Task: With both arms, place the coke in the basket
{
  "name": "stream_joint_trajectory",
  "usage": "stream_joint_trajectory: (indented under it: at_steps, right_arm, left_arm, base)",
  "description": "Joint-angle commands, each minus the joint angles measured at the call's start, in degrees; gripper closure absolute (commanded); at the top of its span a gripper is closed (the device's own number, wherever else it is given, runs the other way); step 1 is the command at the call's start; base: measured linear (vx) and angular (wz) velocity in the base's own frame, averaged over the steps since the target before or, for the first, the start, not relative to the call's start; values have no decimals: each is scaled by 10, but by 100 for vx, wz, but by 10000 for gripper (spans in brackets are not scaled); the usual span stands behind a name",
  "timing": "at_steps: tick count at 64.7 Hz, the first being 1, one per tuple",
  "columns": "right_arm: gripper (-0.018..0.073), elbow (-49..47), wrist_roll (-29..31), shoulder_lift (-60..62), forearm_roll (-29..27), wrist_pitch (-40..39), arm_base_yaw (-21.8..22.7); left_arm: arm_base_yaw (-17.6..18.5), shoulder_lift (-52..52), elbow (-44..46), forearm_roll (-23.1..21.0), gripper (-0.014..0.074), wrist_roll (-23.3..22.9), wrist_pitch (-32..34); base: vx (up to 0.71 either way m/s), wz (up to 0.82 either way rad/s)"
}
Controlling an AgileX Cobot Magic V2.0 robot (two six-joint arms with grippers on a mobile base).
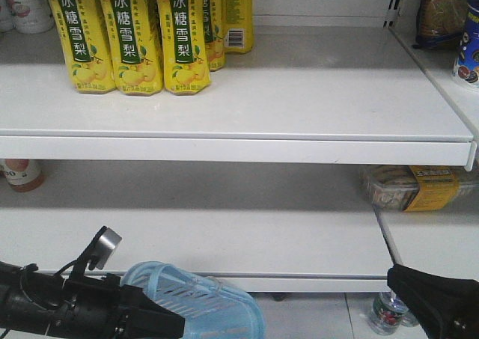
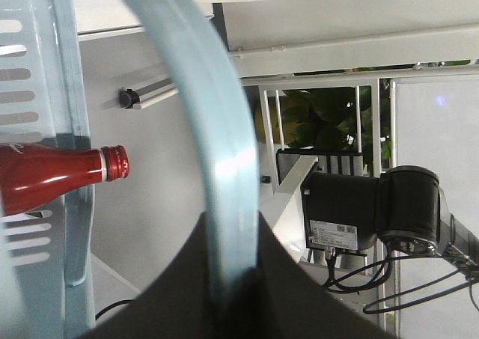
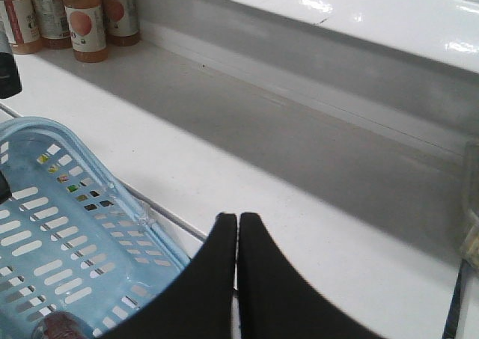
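Basket point(image 3: 52, 257), light and flexible plastic, hangs by its thin handle point(image 2: 217, 152) clamped in the left pincer point(image 2: 232, 279), while the red coke point(image 2: 52, 178), smooth-walled and slippery, lies inside it, and the right pincer point(image 3: 237, 227) is closed empty.

- Coke point(image 2: 49, 176): red, glossy, narrowing to a ribbed red screw cap — an aluminium-bottle shape rather than a plain can. Lying on its side inside the basket, cap pointing away from the slotted wall (left wrist view). Only a dull reddish patch of it showing at the bottom of the right wrist view.
- Basket point(image 1: 196, 301): light blue plastic, slotted sides, smooth rim. Sitting low in the front view, below the lower shelf edge, between the two arms. One thin loop handle point(image 2: 217, 152) arching upward — its lower end pinched in the left gripper point(image 2: 236, 279).
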State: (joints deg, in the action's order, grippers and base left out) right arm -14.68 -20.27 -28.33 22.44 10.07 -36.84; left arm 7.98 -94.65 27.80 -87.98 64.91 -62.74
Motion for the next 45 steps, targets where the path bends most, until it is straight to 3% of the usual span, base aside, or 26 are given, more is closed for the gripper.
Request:
stream_joint_trajectory:
  at_steps: [1, 28, 45]
  right_arm:
    - [568, -17, 1, -2, 6, -41, 2]
    - [568, -17, 2, -2, 6, -41, 2]
    - [568, -17, 2, -2, 6, -41, 2]
  left_arm:
    - [1, 22, 10, -46, 603, 1, -79]
    - [2, 24, 10, -46, 603, 1, -78]
    - [2, 130, -49, -43, 603, 13, -72]
  base:
    - [0, 0]
    - [0, 0]
    - [0, 0]
